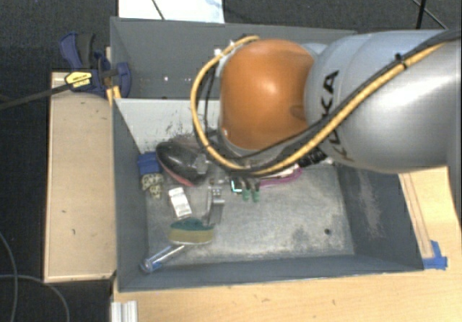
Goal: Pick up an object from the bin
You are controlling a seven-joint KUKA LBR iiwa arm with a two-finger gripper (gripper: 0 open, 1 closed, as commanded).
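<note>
Down low at the near left of the grey bin (pixel 303 219), with the gripper (pixel 214 206) right at the right end of a flat sponge (pixel 191 232), green on top, tan below. Cannot tell if open or closed. Just left, a small white packet (pixel 178 203). Nearer, a clear tube (pixel 160 257). Farther back, a dark shiny bowl (pixel 175 158) and a blue block (pixel 148 164).

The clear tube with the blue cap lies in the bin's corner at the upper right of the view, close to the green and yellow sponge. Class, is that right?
Not quite. The clear tube with the blue cap lies in the corner of the bin at the lower left of the view, not the upper right. The camera view shows it there, close to the green and yellow sponge.
</note>
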